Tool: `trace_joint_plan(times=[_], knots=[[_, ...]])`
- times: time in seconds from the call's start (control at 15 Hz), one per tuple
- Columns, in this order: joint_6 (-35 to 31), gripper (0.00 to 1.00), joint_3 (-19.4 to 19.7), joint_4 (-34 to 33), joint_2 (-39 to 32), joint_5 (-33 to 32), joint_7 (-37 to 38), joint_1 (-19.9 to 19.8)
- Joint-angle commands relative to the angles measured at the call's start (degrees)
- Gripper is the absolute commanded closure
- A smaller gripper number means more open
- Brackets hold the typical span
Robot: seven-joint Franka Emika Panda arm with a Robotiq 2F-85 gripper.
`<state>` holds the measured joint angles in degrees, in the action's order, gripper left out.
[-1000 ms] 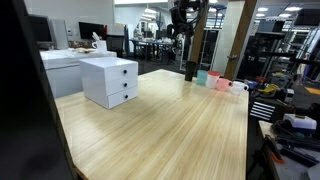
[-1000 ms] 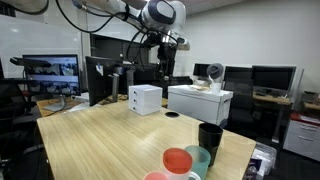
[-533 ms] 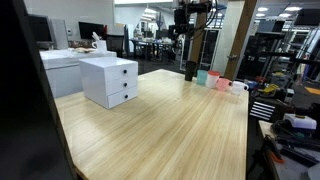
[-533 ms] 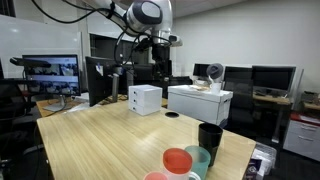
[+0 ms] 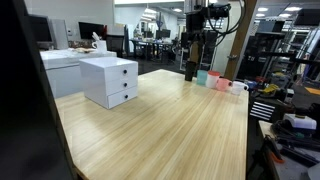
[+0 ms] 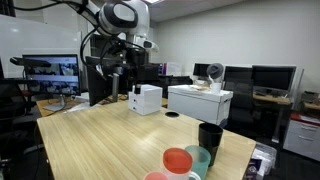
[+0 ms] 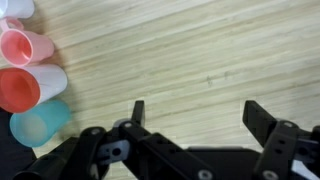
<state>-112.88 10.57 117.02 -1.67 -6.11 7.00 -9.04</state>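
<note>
Pincer (image 7: 200, 118) released, gripping nothing, above wooden surface (image 7: 190, 50); pink cup (image 7: 25, 45), red cup (image 7: 18, 88) and teal cup (image 7: 38, 125) grouped nearby.

White-and-black robot arm (image 6: 119, 16) was up high, upper links folded over, wrist pointing straight down. Black two-finger pincer (image 7: 197, 116) hung under it, jaws spread wide with nothing between them. Wrist view: both fingers (image 7: 138, 112) clear, touching nothing. In both exterior views the pincer (image 5: 198, 42) sat in mid-air, not gripping anything.
</note>
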Motion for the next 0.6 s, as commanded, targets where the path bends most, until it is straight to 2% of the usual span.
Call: trace_joint_plan(times=[0.0,0.2,0.27,0.53], knots=[[-5.3,0.0,-1.2,13.2,10.1,-1.9,-0.7,0.6],[-6.5,0.0,-2.4,18.4,14.3,-2.5,-0.6,0.6],[-4.3,0.0,-2.2,13.6,9.9,-1.2,-0.1,0.3],[-4.8,0.0,-2.7,16.7,12.9,-1.2,-0.1,0.3]])
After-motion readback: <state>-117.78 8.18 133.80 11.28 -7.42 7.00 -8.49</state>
